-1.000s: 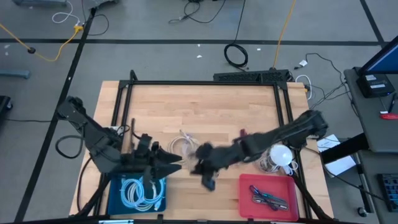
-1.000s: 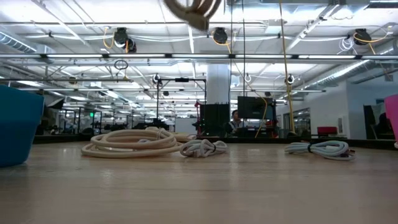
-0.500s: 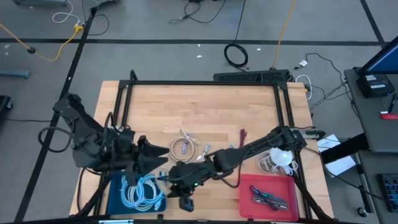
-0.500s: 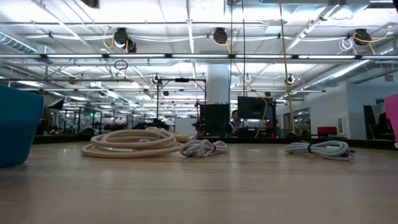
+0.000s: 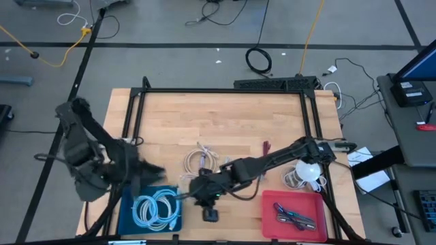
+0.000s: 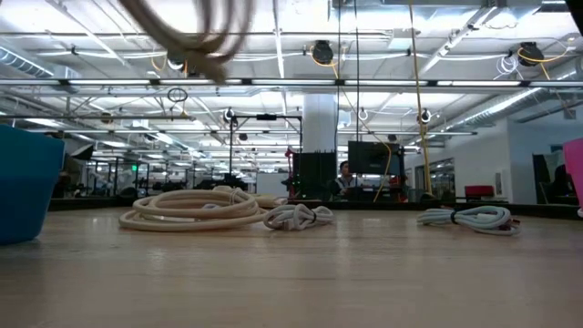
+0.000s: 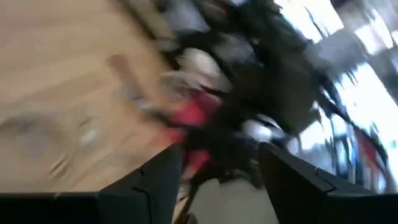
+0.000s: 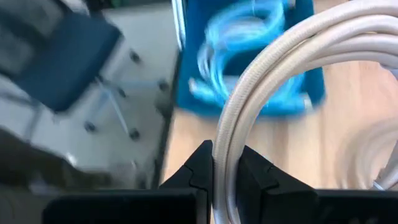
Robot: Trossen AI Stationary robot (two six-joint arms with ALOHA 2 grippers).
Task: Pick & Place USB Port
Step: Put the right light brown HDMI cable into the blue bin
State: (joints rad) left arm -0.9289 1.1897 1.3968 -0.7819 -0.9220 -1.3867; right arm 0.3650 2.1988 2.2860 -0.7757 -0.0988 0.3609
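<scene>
Since the earlier pictures the left arm has drawn back toward the worktop's left edge, and the right arm has reached across to the blue bin.

On the pale wooden worktop [image 5: 225, 116], the blue plastic bin [image 5: 129, 216] at the front left holds a coil of light blue cable [image 5: 155, 209]; the red plastic tray [image 5: 269, 221] at the front right holds small tools. I judge that the worktop is the target, so the right claw [image 5: 185, 194] hangs just beside the bin's rim, closed on a coil of white USB cable [image 8: 292, 68] (it is lifted off the worktop and dangles at the top of the low view). More white cable bundles [image 5: 201, 162] lie loose in the middle. The left claw [image 7: 217, 186] is open and empty, kept clear of the right arm.
</scene>
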